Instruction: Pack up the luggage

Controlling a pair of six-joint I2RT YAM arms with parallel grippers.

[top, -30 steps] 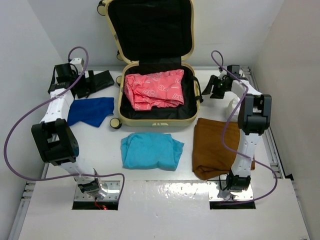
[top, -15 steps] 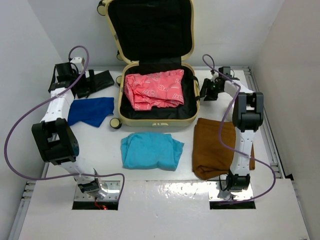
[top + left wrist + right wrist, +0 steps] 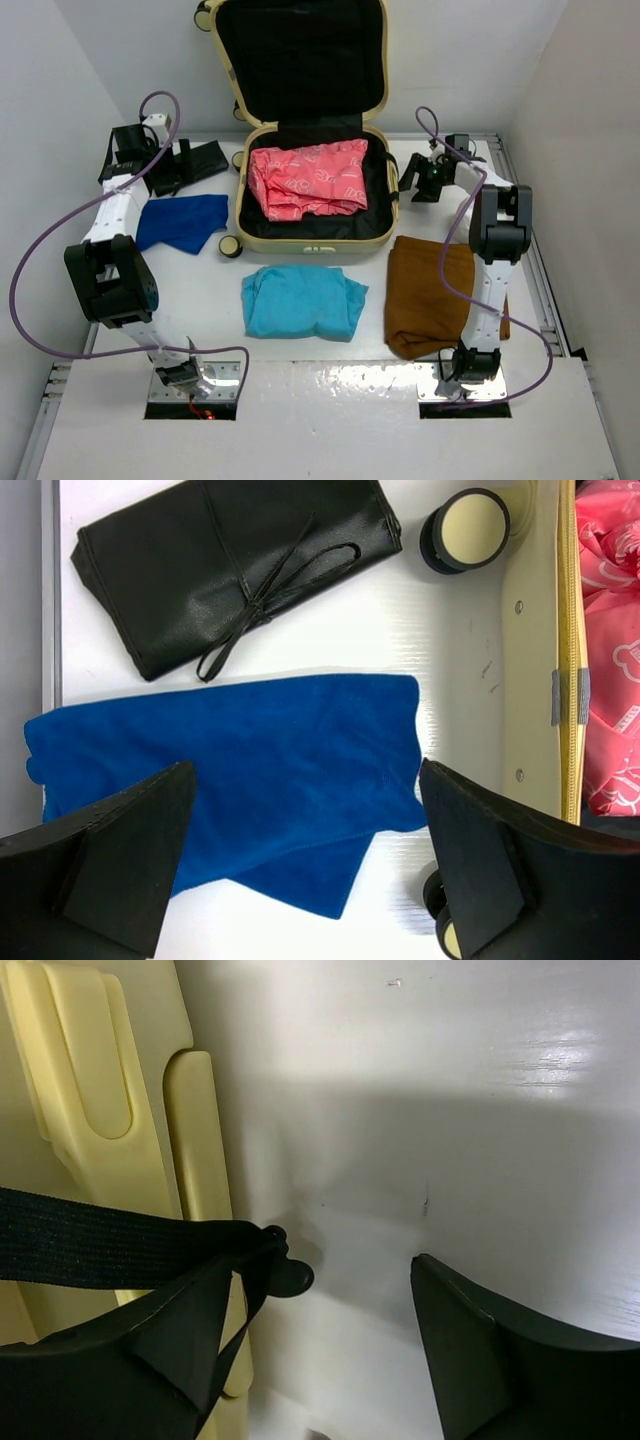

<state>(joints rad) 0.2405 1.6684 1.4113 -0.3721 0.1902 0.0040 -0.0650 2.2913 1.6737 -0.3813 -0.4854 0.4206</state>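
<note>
the luggage (image 3: pixel 310 243) lies open at the far middle of the table (image 3: pixel 200 290). my left jaws gape wide over the blue cloth (image 3: pixel 240 780); my right jaws stand open just right of the luggage.

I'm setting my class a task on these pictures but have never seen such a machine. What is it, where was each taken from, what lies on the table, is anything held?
Two robot arms are bolted at the near edge of a table, each ending in a two-finger gripper. The wide picture comes from a fixed camera above and behind them. The other two come from cameras on the wrists, so the dark shapes there are the arms' own fingers. The cream luggage lies open with a pink garment inside. Around it lie a black pouch, a blue cloth, a turquoise garment and a brown garment. The left gripper hangs open above the blue cloth. The right gripper is open by the luggage's black strap. Neither holds anything.
</note>
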